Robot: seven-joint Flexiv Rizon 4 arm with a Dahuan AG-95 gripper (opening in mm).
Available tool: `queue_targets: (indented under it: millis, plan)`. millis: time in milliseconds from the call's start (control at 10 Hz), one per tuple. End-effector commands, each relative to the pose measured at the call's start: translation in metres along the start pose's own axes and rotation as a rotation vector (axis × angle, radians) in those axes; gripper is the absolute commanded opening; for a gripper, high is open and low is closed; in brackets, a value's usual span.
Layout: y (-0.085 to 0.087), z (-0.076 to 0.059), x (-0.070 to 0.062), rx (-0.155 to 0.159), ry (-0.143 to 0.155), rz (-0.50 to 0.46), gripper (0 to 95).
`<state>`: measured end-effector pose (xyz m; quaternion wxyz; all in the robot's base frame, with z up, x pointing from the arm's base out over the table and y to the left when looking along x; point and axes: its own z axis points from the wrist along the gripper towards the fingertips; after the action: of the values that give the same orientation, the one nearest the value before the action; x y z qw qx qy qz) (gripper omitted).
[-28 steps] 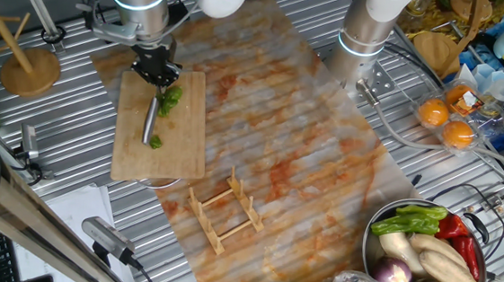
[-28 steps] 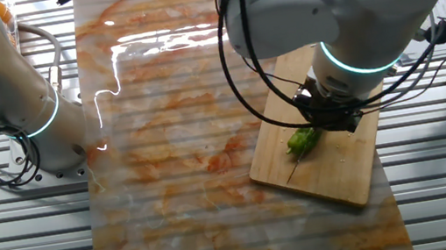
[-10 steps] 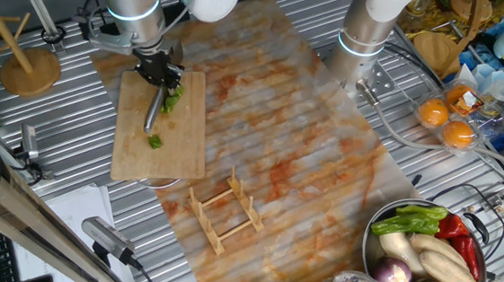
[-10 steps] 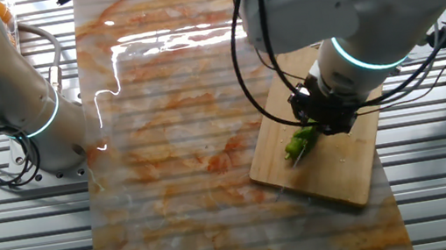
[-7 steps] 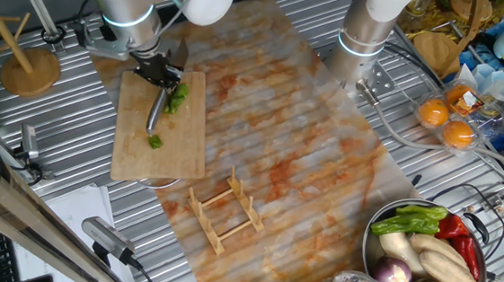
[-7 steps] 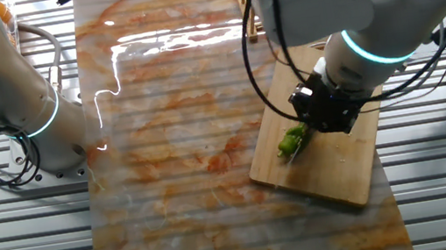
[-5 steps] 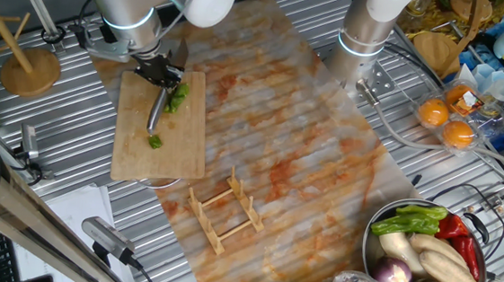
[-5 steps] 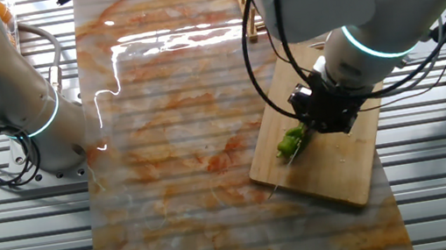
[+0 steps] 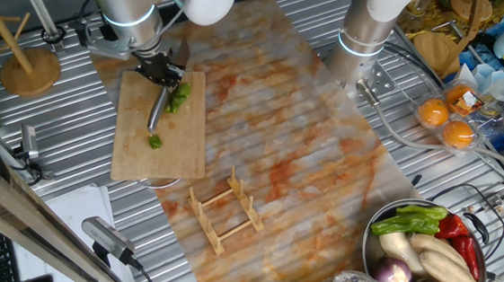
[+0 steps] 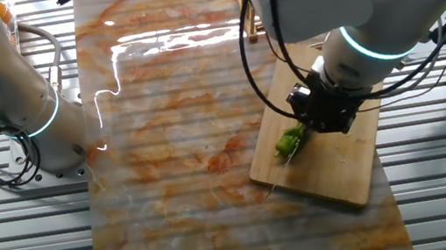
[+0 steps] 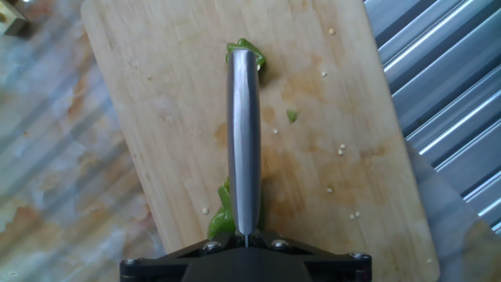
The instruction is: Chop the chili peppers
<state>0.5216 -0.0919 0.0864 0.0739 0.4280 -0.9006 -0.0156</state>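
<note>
A bamboo cutting board carries the chili peppers: a larger green chunk beside the blade and a small piece near the end of the knife's handle. My gripper is shut on a steel knife that points out past the board's far edge. The hand view has the knife's handle running up the middle, a green piece at its end, another by the gripper, and a tiny bit to the right. From the other side, the gripper hangs over the chili.
A wooden rack lies just past the board on the stained sheet. A metal bowl of mixed vegetables stands at the lower right. A second arm's base is at the back, a wooden stand at the left.
Over the last second the gripper and knife have shifted a little along the board, and the green chunk beside the blade has slid with them. Almost still in the last half second.
</note>
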Motion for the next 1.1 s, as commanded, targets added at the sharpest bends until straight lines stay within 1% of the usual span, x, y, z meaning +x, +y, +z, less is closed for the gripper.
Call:
queue_targets:
  millis: [100,200,300,600,700,900,1100]
  plan:
    - [0.003,-0.003,0.001,-0.007,0.001,-0.005,0.0]
    - [0.003,-0.003,0.001,-0.016,0.000,-0.013,0.0]
    - [0.004,-0.002,0.001,-0.017,0.004,-0.017,0.0]
    - [0.008,0.004,0.000,-0.030,0.005,-0.011,0.0]
    - [0.012,0.011,-0.003,-0.026,0.005,-0.002,0.0]
    - [0.015,0.017,-0.007,-0.017,0.011,0.000,0.0]
    - [0.016,0.017,-0.006,-0.010,0.014,-0.006,0.0]
